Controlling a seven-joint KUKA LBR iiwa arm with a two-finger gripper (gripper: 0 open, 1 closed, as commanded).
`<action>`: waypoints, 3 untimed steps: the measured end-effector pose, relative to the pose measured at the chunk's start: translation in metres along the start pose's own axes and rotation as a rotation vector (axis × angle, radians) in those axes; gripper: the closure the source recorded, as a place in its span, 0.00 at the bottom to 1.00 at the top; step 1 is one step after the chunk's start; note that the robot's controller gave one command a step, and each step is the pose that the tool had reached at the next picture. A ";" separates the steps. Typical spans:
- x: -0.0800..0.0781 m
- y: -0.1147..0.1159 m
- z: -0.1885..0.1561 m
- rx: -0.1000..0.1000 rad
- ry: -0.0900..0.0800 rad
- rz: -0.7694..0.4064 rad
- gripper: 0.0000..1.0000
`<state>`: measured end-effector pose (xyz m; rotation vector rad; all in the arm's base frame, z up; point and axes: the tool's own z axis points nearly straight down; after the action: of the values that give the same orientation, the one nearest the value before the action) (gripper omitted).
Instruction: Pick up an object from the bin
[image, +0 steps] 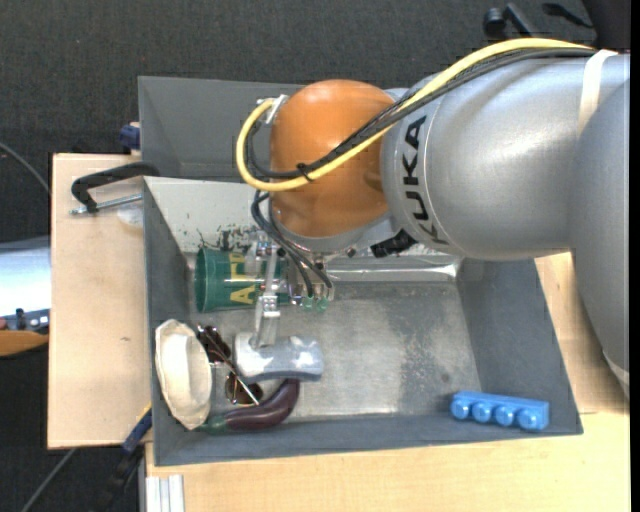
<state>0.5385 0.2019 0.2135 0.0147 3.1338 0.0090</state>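
My gripper (268, 318) hangs below the orange wrist cover in the left half of the bin. Its tip comes down onto the left end of a pale grey, lumpy plastic piece (290, 360) lying on the bin floor. Just behind the gripper, a green cup with yellow lettering (218, 279) lies on its side against the back left. In front of the grey piece lies a dark purple curved thing shaped like an aubergine (266, 410). To the left are dark sunglasses (214, 347).
A cream, shell-like bowl (184, 376) leans in the front left corner. A blue brick with a row of studs (499, 410) lies in the front right corner. The big grey arm covers the bin's back right.
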 end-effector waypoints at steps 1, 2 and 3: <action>-0.014 -0.012 0.036 0.004 0.010 0.127 0.00; -0.033 -0.004 0.052 -0.001 -0.001 0.168 0.00; -0.051 -0.012 0.096 -0.001 0.000 0.110 0.00</action>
<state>0.5898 0.1896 0.1180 0.1870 3.1289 0.0114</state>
